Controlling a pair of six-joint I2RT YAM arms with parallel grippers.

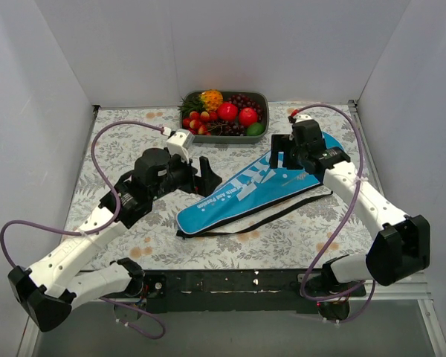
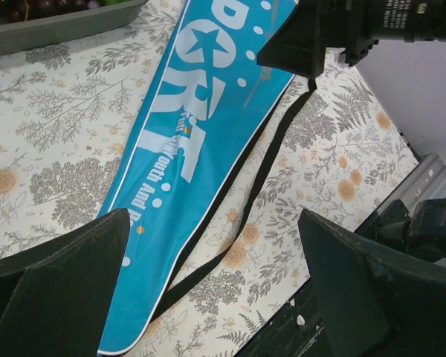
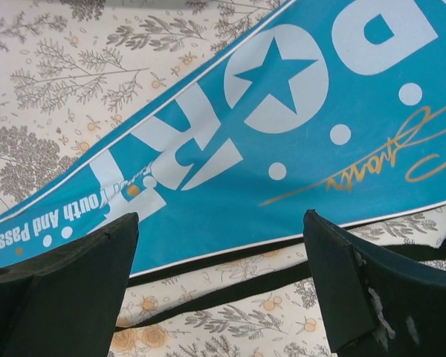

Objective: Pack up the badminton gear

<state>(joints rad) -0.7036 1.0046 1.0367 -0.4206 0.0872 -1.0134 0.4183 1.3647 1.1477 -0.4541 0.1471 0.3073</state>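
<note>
Left gripper [image 1: 205, 175] and right gripper [image 1: 280, 154] both hang wide open, gripping nothing, well above the blue SPORT bag [image 1: 245, 190] lying flat.

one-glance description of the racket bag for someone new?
On the floral table, look just nearer than the grey fruit tray. The bag lies diagonally: the only long, flat, bright-blue thing, lettered SPORT, black strap beside it.
</note>
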